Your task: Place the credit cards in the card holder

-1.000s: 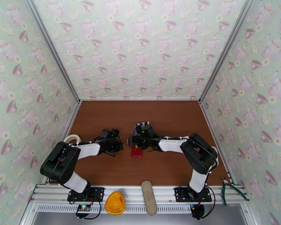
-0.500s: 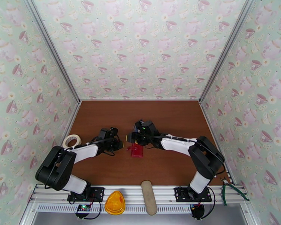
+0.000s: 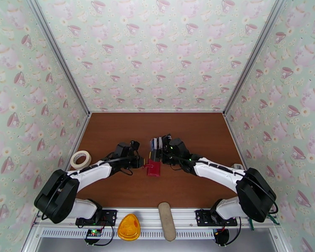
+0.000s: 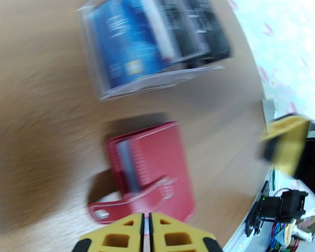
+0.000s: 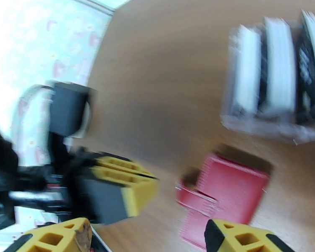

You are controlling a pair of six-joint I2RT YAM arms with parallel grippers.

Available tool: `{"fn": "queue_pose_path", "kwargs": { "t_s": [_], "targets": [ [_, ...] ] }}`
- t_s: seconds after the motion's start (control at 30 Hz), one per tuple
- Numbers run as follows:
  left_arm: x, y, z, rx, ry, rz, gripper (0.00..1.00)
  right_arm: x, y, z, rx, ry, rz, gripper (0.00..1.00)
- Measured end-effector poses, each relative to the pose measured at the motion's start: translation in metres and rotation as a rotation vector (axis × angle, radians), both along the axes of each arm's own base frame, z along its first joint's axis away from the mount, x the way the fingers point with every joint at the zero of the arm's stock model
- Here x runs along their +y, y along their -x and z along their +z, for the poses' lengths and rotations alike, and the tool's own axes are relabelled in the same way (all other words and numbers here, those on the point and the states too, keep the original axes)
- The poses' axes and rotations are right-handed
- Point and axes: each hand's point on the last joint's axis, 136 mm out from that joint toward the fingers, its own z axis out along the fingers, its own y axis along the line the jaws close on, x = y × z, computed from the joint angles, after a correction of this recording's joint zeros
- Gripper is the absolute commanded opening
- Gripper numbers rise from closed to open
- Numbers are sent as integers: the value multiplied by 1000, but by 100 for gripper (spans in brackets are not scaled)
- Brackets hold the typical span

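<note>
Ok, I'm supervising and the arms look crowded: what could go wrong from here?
The left gripper and right gripper sit close together at the card holder; they may collide.
The card holder lies loose, so a push on its snap tab might slide it.
Lifting credit cards could drag their clear case.

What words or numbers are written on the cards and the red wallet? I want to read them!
The blue card: white lines of print, too blurred to read.
The black cards: pale print, too blurred to read.
The red wallet: no words that I can see.
So no text here can be read.
</note>
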Motion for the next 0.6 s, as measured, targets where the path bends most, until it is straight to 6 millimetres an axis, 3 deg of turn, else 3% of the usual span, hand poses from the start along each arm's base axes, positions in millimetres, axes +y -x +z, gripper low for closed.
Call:
{"fn": "queue_pose_path", "kwargs": {
  "t_s": [0.17,0.6],
  "targets": [
    [-19,-2,1,-2,-7,-48,14,-12,12,-34,67,19,-21,74],
    [-28,2,-36,85,-62,-91,14,-13,15,-74,138,-13,-50,72]
  ]
}}
